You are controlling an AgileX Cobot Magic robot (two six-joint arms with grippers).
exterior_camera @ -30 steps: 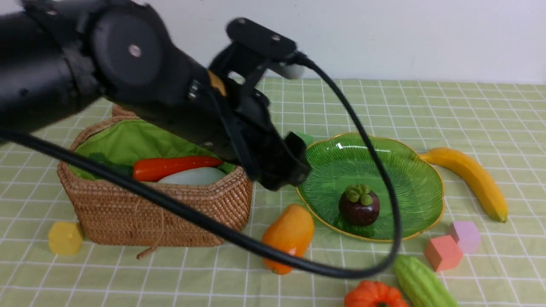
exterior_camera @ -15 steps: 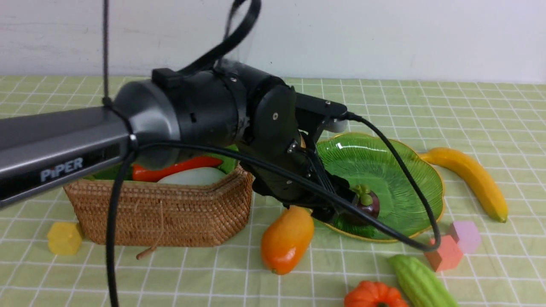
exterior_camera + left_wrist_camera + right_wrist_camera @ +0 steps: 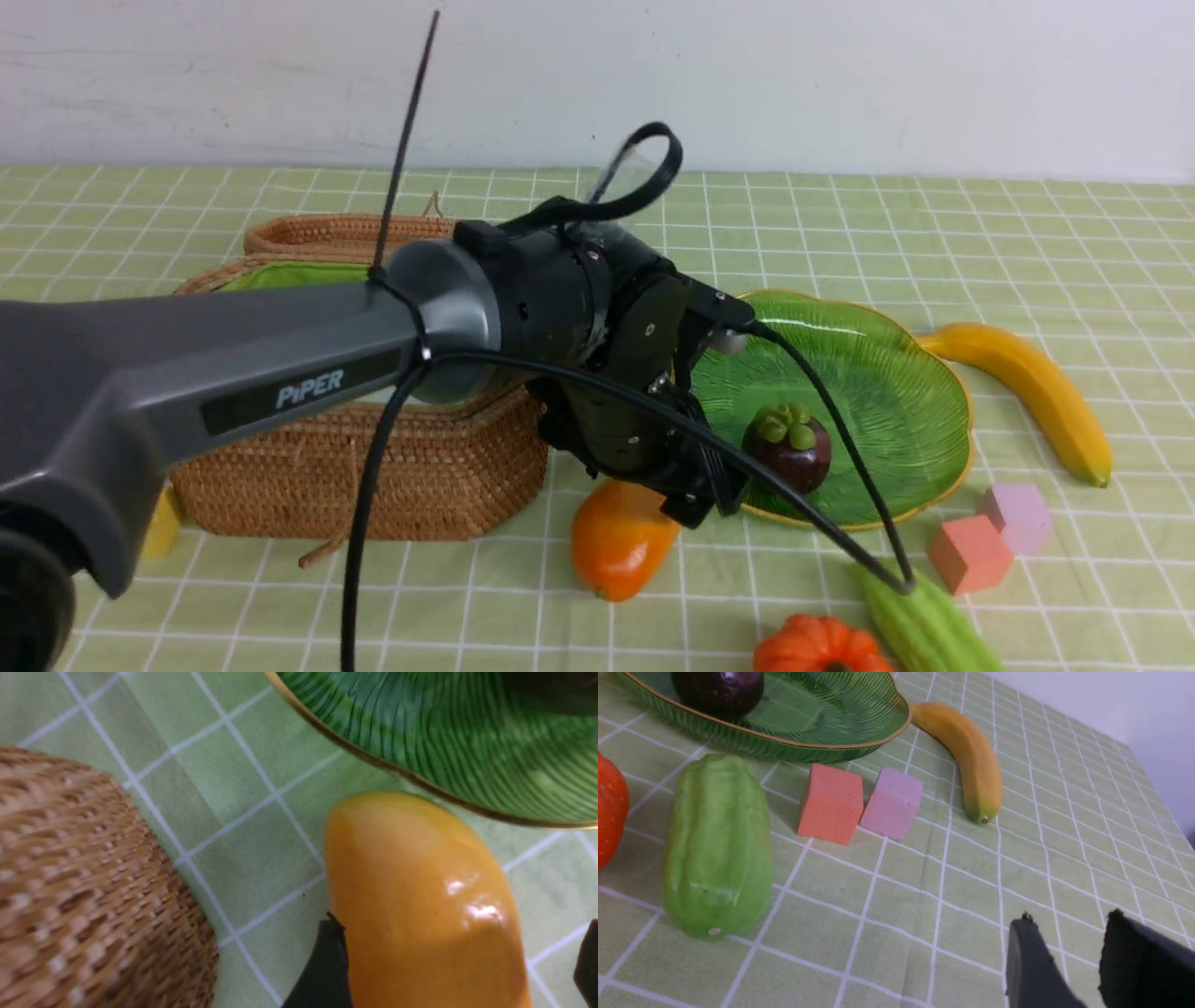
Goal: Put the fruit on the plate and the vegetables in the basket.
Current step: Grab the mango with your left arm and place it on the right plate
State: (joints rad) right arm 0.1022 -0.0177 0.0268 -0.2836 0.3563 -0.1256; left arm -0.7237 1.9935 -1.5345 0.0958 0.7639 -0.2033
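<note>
My left gripper (image 3: 698, 497) is open and low over the orange-yellow mango (image 3: 616, 551), which lies on the cloth between the basket (image 3: 373, 467) and the plate (image 3: 896, 373). In the left wrist view the gripper (image 3: 462, 921) straddles the mango (image 3: 420, 882); one finger (image 3: 327, 966) is at its side, the other is apart. The mangosteen (image 3: 789, 450) sits on the plate. The banana (image 3: 1027, 392) lies right of the plate. The pumpkin (image 3: 817, 649) and gourd (image 3: 920, 625) lie at the front. My right gripper (image 3: 1069, 917) is open and empty above the cloth. Carrot and radish are hidden behind the arm.
An orange-red cube (image 3: 969, 553) and a pink cube (image 3: 1018, 516) sit close together by the plate's front right edge. A yellow cube (image 3: 163, 523) is left of the basket. The basket's lid (image 3: 345, 233) lies open behind it. The left arm's cable hangs over the plate.
My left arm has swung down and forward, and its gripper has dropped from beside the plate's near edge to the mango. The objects have not moved.
</note>
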